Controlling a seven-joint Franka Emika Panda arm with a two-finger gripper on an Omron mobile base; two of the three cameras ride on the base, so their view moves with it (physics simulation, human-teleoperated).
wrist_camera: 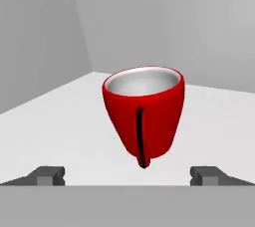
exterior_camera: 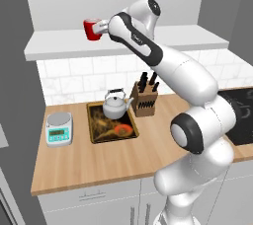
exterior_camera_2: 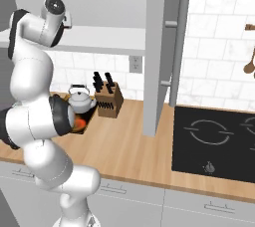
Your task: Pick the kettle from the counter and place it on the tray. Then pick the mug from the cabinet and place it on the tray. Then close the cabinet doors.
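Observation:
The red mug [exterior_camera: 91, 30] stands on the white shelf of the open cabinet [exterior_camera: 59, 47]. My gripper [exterior_camera: 102, 26] is level with it, right beside it. In the hand view the mug [wrist_camera: 144, 111] sits straight ahead, its thin handle facing me, and the gripper [wrist_camera: 128, 176] is open, with one fingertip [wrist_camera: 47, 176] low on each side and nothing held. The silver kettle [exterior_camera: 116, 104] [exterior_camera_2: 81, 99] stands on the dark tray [exterior_camera: 106, 131] on the wooden counter [exterior_camera: 148, 155]. A cabinet door [exterior_camera_2: 158, 47] stands open, edge on, with its bar handle toward the stove.
A knife block [exterior_camera: 144, 100] stands just right of the tray, and a white-and-teal scale [exterior_camera: 59, 128] to its left. The black stovetop [exterior_camera_2: 214, 141] takes up the right of the counter. Wooden utensils [exterior_camera_2: 249, 64] hang on the tiled wall.

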